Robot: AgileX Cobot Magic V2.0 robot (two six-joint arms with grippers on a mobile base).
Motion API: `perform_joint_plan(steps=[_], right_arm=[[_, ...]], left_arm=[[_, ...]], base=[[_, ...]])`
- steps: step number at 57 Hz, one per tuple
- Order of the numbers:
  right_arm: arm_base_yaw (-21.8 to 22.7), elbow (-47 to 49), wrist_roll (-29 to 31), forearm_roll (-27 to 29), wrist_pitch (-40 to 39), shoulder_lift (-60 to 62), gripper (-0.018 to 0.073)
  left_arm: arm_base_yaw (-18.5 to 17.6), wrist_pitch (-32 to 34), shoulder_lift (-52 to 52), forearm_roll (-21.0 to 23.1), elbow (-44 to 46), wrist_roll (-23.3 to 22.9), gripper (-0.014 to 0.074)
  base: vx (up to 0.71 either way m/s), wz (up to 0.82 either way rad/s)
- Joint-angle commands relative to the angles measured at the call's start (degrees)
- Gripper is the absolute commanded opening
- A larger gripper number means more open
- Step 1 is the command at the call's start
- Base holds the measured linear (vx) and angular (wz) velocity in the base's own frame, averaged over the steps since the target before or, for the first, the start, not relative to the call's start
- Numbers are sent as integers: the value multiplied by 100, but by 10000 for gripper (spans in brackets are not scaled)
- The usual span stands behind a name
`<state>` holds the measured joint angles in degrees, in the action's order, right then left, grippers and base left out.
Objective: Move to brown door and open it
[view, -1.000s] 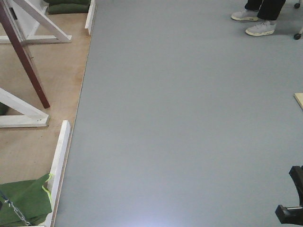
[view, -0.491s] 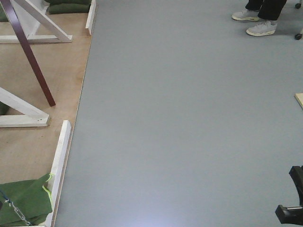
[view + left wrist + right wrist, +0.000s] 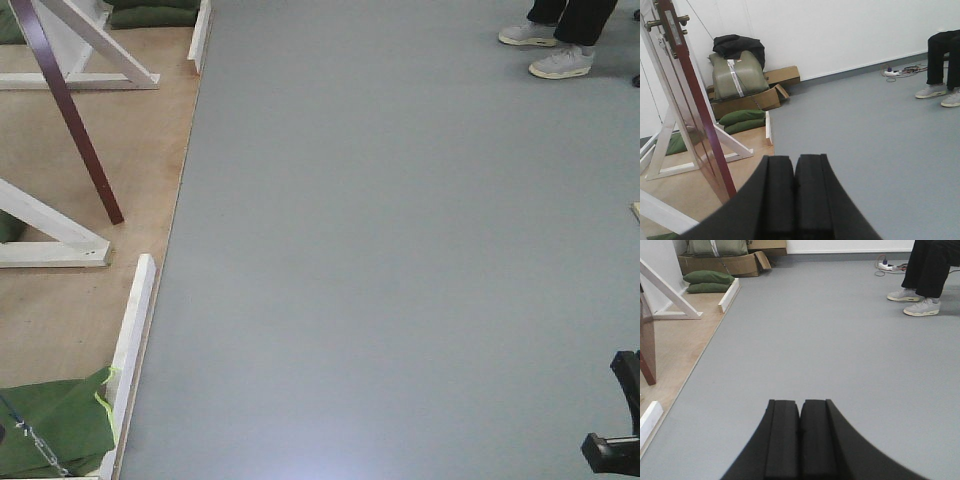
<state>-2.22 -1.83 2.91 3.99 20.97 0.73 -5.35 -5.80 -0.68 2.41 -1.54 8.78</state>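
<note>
Door (image 3: 694, 100) at far left of the left wrist view, seen edge-on, near white braces (image 3: 50, 253), left gripper (image 3: 794, 200) at bottom centre, pads pressed together on nothing, right gripper (image 3: 800, 440) equally clenched and empty, shoes (image 3: 562, 63) upper right.

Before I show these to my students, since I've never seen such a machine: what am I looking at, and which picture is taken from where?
This is a robot on a mobile base with two arms. One camera looks forward and down at the grey floor; the brown door stands at the left among white braces. The other two cameras sit on the wrists. The black shapes are the left gripper and right gripper, both shut and holding nothing. The left view also shows the door's handle and green sandbags. A person's shoes are at the right.
</note>
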Motion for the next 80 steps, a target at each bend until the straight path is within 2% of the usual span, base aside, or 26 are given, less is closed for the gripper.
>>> perform_joint_plan(steps=[1,41,80], right_arm=[[-2,-25,37,-20,-431,32,0],[-2,-25,37,-20,-431,32,0],[-2,-25,37,-20,-431,32,0]], left_arm=[[10,441,39,15,98,-72,21],[10,441,39,15,98,-72,21],[10,441,39,15,98,-72,21]], base=[[4,7],[10,16],[29,9]])
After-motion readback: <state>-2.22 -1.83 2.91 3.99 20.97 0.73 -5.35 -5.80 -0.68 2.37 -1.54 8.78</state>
